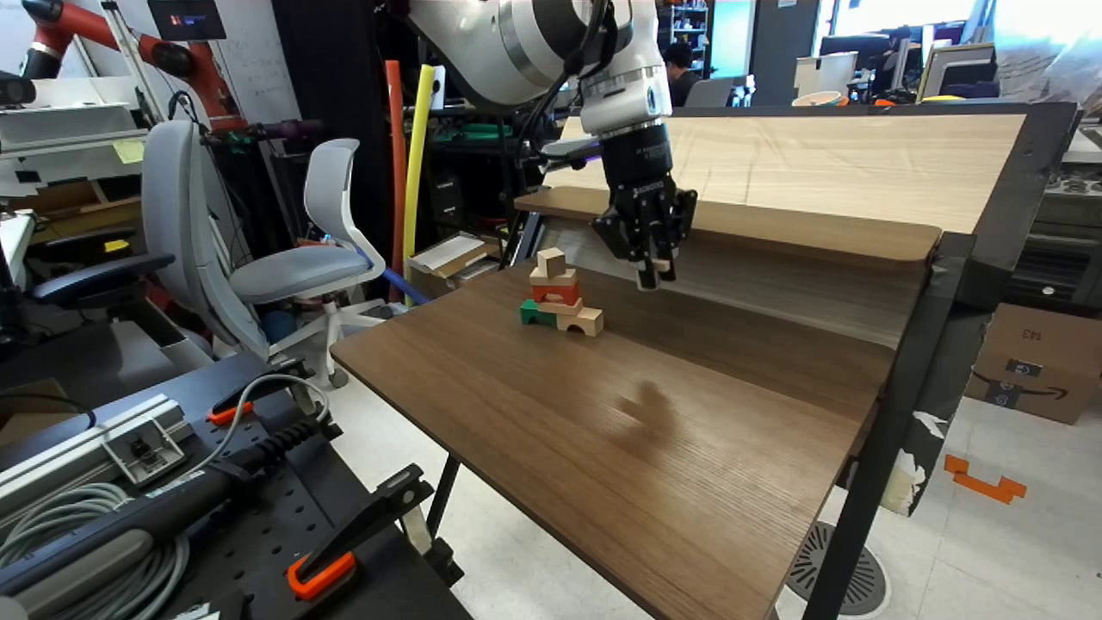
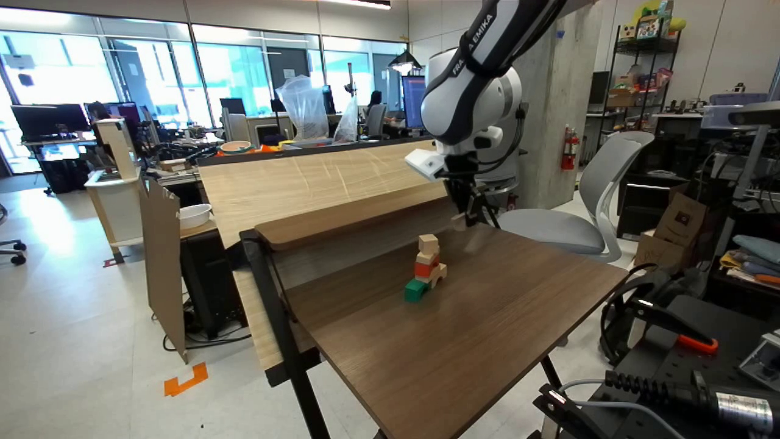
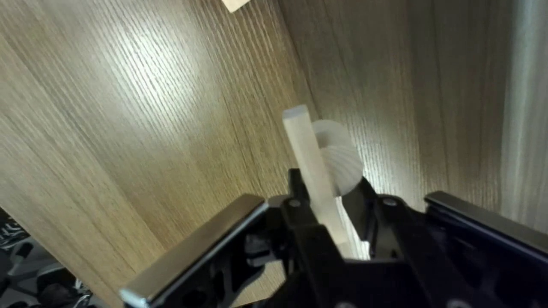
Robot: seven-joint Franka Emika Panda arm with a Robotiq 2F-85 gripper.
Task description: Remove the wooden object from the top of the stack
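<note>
Gripper (image 3: 324,179), jaws barely apart, pinches a pale wooden block (image 3: 305,143)

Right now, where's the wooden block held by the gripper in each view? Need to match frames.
In an exterior view: wooden block just right of centre, a little above mid-height.
In an exterior view: wooden block just right of centre, near mid-height.
Wrist view: wooden block just right of centre, long, pale, slanting down to the right.
Shared landmark: brown tabletop, in all three.
</note>
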